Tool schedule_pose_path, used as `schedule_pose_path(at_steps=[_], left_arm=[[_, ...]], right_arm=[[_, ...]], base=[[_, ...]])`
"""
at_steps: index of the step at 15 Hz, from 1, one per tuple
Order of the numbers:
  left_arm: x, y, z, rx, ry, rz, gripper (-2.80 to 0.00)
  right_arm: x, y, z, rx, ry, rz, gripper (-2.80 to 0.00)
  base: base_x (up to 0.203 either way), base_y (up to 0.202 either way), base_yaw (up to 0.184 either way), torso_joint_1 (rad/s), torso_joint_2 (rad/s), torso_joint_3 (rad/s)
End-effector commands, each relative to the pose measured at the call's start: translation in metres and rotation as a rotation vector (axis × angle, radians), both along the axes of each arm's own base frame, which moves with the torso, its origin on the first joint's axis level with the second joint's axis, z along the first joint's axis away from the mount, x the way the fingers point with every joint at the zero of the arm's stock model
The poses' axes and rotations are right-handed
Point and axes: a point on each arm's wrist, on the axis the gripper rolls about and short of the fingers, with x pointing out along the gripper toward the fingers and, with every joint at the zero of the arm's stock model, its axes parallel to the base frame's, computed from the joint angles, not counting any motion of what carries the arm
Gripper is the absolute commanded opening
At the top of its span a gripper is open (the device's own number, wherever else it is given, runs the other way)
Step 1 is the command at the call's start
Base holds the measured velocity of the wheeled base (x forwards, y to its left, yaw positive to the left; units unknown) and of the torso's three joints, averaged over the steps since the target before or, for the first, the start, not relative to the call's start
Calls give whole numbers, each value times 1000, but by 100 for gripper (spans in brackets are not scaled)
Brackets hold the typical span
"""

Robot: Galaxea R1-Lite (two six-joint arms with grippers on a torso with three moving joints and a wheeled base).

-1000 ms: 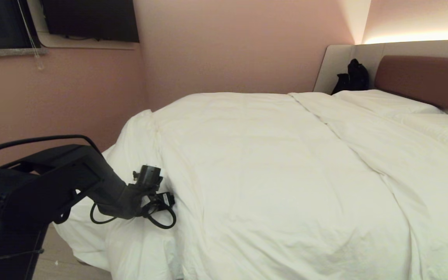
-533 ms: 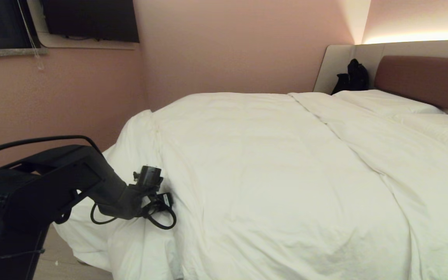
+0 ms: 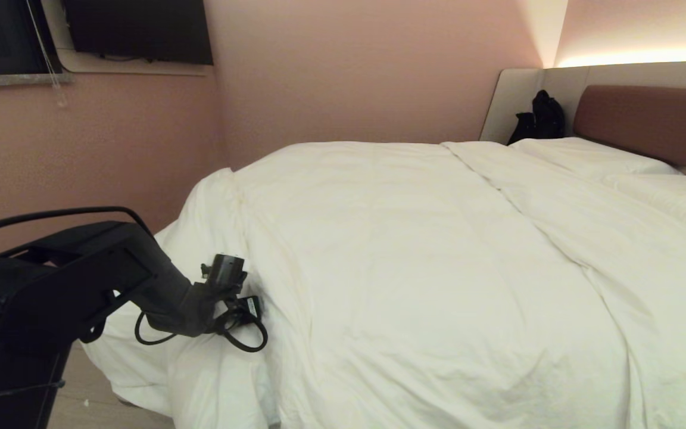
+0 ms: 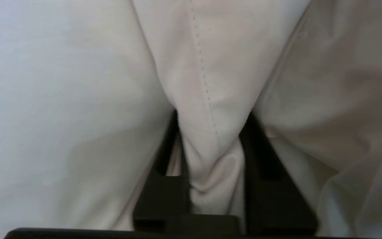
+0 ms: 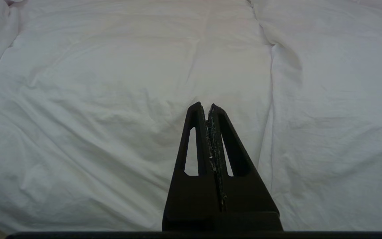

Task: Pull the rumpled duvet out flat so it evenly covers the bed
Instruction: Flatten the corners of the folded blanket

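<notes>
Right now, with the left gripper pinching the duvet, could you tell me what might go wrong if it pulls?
1. The left gripper holds only a narrow stitched fold of the duvet; it may slip out under load.
2. That corner hangs bunched beside the bed; pulling there could drag the cover further off-centre.
3. The right gripper is shut and idle above the duvet, so nothing steadies it.

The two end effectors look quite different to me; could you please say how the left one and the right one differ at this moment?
The left end effector is clamped on a fold of the duvet; the right end effector holds nothing. The left one's fingers are kept apart by cloth; the right one's fingers are pressed together. The left one is at the duvet's bunched corner; the right one hangs clear of it. Both are black and wedge-shaped.
</notes>
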Motion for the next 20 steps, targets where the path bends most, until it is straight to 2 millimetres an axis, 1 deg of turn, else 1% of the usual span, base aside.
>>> schedule_pose_path(at_steps=[1, 2, 3, 8, 11, 13, 15, 18, 20], left_arm=[[-3, 1, 7, -3, -12, 3, -280], [-4, 1, 8, -3, -12, 3, -280], [-8, 2, 13, -3, -15, 3, -280], [-37, 9, 37, 1, -15, 2, -280], [-59, 19, 71, -7, -71, 10, -280], [-75, 32, 93, -6, -107, 29, -280], [-87, 46, 105, 10, -127, 47, -280], [-106, 79, 120, 63, -152, 102, -280], [-113, 102, 124, 105, -156, 144, -280]], right_arm=[[0, 0, 0, -1, 1, 1, -280], [0, 0, 0, -1, 1, 1, -280], [0, 0, 0, -1, 1, 1, -280], [0, 0, 0, -1, 1, 1, -280], [0, 0, 0, -1, 0, 1, -280], [0, 0, 0, -1, 1, 1, -280], [0, 0, 0, -1, 1, 1, -280], [0, 0, 0, -1, -1, 1, -280], [0, 0, 0, -1, 1, 1, -280]], base=[[0, 0, 0, 0, 0, 0], [0, 0, 0, 0, 0, 0], [0, 0, 0, 0, 0, 0], [0, 0, 0, 0, 0, 0], [0, 0, 0, 0, 0, 0], [0, 0, 0, 0, 0, 0], [0, 0, 0, 0, 0, 0], [0, 0, 0, 0, 0, 0], [0, 0, 0, 0, 0, 0]])
